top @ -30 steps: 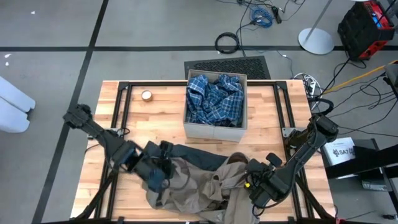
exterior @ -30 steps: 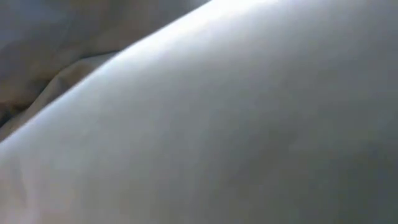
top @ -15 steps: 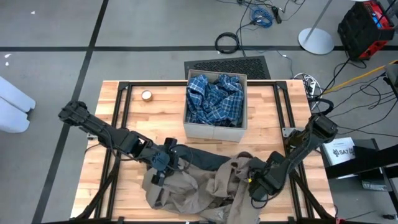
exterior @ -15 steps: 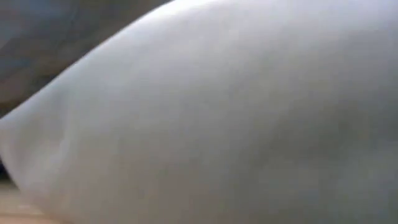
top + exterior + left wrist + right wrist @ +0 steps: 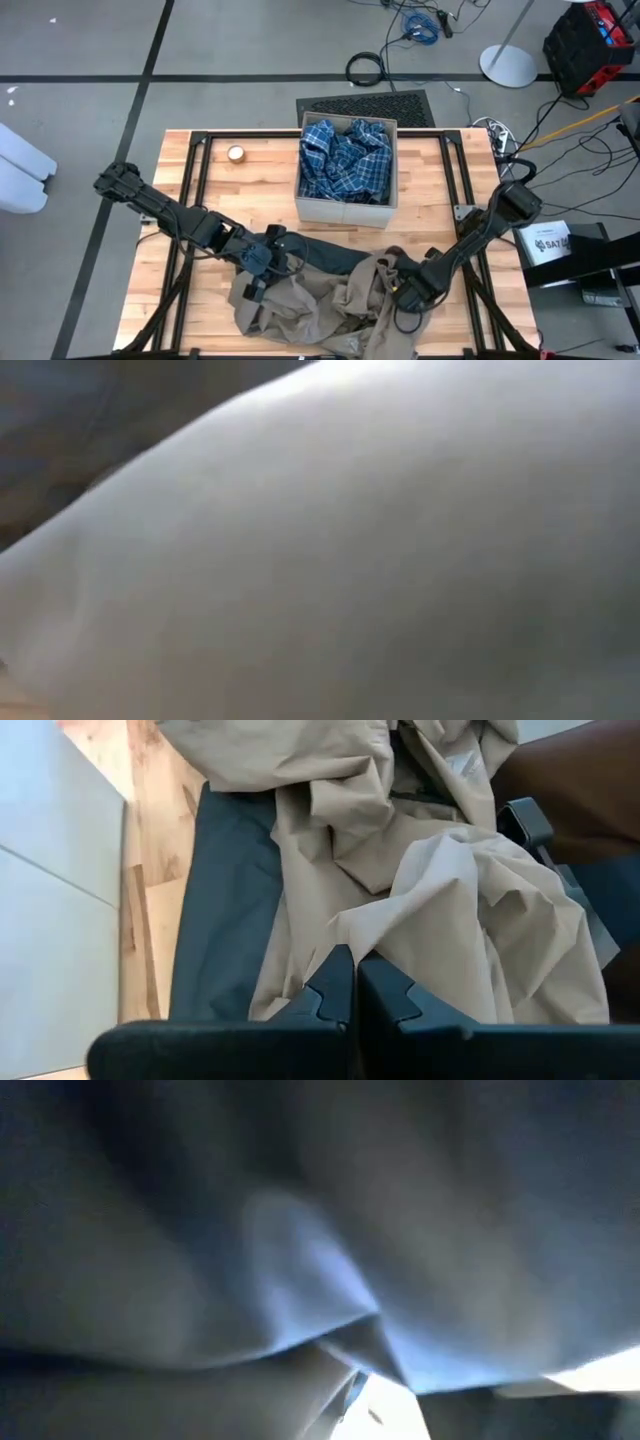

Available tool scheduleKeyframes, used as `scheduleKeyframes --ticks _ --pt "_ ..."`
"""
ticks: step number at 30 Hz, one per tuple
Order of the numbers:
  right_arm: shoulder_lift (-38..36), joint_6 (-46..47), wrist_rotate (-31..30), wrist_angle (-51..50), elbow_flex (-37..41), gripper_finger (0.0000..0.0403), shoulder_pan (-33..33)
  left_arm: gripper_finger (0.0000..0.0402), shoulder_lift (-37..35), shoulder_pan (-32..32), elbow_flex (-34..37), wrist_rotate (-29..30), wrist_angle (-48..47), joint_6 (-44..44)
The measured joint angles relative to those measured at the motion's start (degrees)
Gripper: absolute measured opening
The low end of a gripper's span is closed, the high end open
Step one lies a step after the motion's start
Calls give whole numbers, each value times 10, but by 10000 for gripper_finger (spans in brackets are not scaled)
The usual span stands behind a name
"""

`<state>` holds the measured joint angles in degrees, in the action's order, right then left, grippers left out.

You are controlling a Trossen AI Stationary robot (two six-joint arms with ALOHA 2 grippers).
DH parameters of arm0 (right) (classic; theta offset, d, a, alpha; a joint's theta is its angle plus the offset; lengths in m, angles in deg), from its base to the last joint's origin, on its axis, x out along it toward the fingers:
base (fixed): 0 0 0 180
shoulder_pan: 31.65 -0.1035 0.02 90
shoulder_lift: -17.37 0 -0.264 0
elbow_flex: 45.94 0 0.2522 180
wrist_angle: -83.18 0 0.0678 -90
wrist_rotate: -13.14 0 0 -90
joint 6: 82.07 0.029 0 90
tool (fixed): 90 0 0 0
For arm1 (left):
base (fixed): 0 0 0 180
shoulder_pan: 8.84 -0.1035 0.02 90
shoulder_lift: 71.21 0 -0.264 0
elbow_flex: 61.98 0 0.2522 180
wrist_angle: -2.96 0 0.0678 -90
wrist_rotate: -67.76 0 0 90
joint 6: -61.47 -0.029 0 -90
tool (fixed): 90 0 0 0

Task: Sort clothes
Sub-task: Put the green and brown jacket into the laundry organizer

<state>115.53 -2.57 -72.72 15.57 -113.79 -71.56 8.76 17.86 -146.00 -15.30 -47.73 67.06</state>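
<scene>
A khaki tan garment (image 5: 320,300) lies crumpled at the table's near middle, over a dark grey-green garment (image 5: 315,250). A blue-and-white plaid garment (image 5: 345,160) fills the beige box (image 5: 345,212). My left gripper (image 5: 265,258) is at the khaki garment's far left part and shut; it also shows in the left wrist view (image 5: 352,970). My right gripper (image 5: 405,290) is low at the khaki garment's right side, partly under cloth. Cloth fills the low view (image 5: 380,560) and the right wrist view (image 5: 300,1260). My left gripper's shut fingertips (image 5: 340,982) meet a raised fold of the khaki garment (image 5: 345,932). They come slanting down from the table's left. Whether cloth is caught between them I cannot tell for sure. The rest of the garment lies slack on the table and on the dark garment (image 5: 220,900).
A small tape roll (image 5: 236,153) lies at the table's far left. The box stands at the far middle. Bare wood (image 5: 150,290) shows at the near left and at the far right (image 5: 430,180).
My left gripper has gone toward the table's right and far edge, along the khaki garment's far left part. My right gripper has gone down, into the khaki garment's right side, and the cloth there has bunched up over a brown patch.
</scene>
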Motion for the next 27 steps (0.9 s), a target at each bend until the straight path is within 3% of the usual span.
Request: scheduleKeyframes --ticks 5,7,13,20,27 --pt "2 6 3 -109 -65 28 -23 7 0 1 0 20 0 -3" --pt "2 16 3 -161 -106 11 -37 7 0 1 0 31 1 -3" --pt "1 87 -32 -360 -255 2 -77 8 11 1 0 47 7 1" --pt "-9 83 -189 -294 -293 4 -85 8 43 1 0 54 10 -4" --pt "3 18 -198 -287 -259 63 -60 8 47 8 0 40 10 -4"
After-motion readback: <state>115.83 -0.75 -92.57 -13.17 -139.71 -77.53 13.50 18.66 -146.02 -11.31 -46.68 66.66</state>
